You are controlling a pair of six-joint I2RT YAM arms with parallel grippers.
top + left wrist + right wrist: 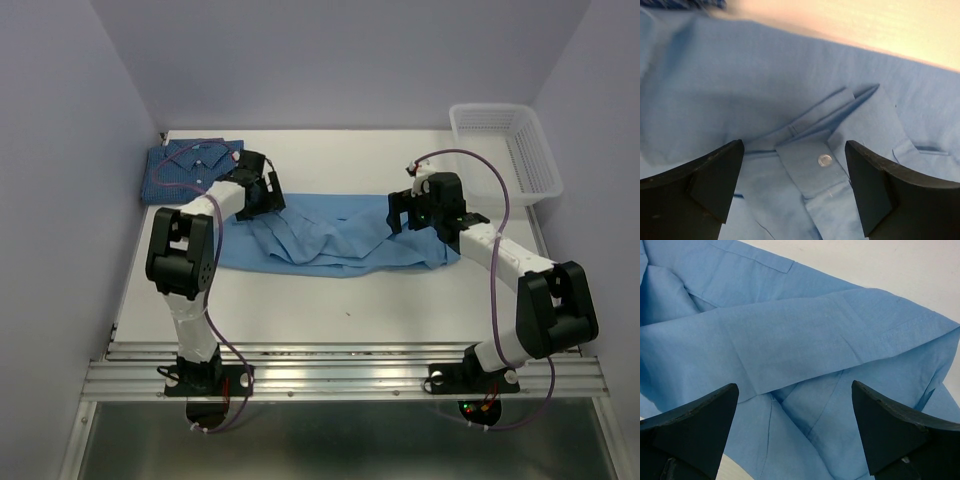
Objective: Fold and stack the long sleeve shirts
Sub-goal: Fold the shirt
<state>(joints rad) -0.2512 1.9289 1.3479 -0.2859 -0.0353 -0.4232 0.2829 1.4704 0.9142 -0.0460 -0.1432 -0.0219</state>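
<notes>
The light sky-blue shirt (335,238) lies rumpled across the middle of the table. The darker checked shirt (190,165) lies folded at the back left. My left gripper (262,196) is open just above the light shirt's left end; in its wrist view a buttoned cuff (812,167) lies between its fingers (705,187). My right gripper (402,213) is open over the shirt's right end; its wrist view shows a fold of the light shirt (805,355) between its fingers (890,430). Neither holds cloth.
A white plastic mesh basket (505,150) stands at the back right corner. The bare tabletop (340,310) runs in front of the shirt to the metal rail at the near edge. Walls close in the left, back and right sides.
</notes>
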